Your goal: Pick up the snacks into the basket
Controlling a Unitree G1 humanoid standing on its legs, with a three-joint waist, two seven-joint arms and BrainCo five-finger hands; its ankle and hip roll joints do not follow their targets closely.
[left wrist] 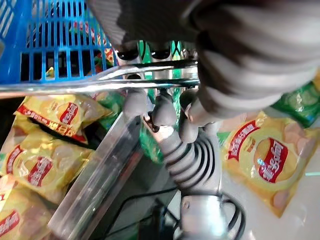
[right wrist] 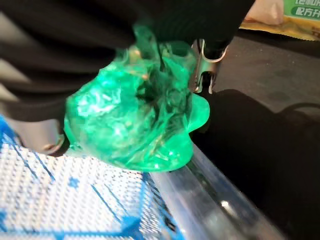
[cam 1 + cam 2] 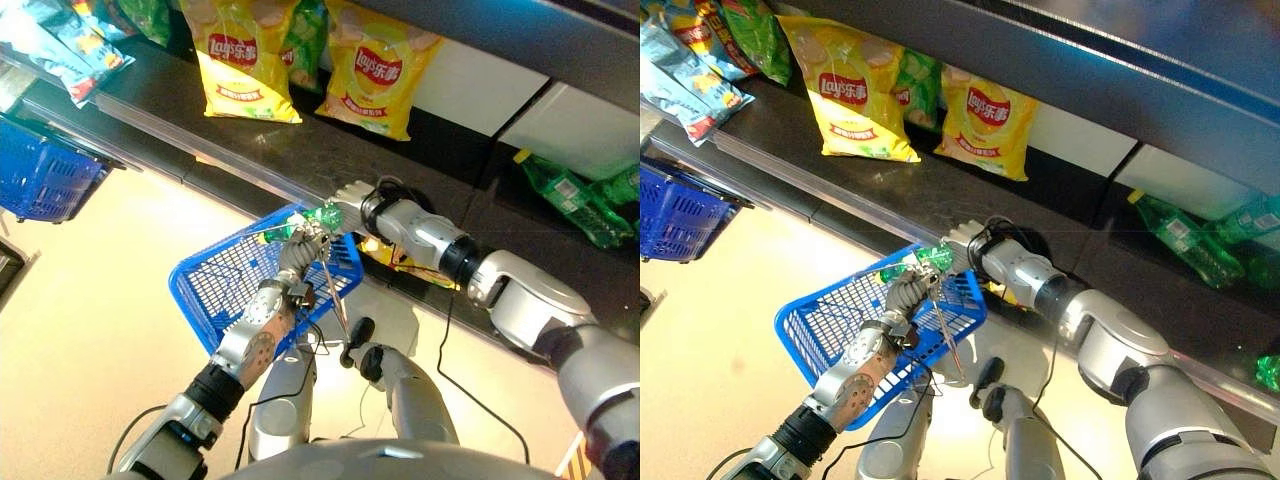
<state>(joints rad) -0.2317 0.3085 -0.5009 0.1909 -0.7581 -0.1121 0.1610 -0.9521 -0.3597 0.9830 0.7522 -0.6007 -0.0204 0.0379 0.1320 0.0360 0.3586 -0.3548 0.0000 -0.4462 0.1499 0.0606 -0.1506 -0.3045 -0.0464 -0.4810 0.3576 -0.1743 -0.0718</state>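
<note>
The left robot hand (image 3: 296,262) is curling its fingers around the metal handle (image 1: 150,80) of the blue basket (image 3: 215,283), holding it up beside the dark shelf (image 3: 330,160). The right robot hand (image 3: 345,213) is clamping a green drink bottle (image 2: 135,117) just over the basket's rim nearest the shelf. Two yellow chip bags (image 3: 245,65) are lying on the shelf beyond the basket.

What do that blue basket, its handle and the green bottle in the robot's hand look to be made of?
The blue basket looks like moulded plastic: an open, matt grid. Its handle seems to be bare metal, a shiny silver bar. The green bottle in the right hand appears to be thin glossy plastic, catching light.
</note>
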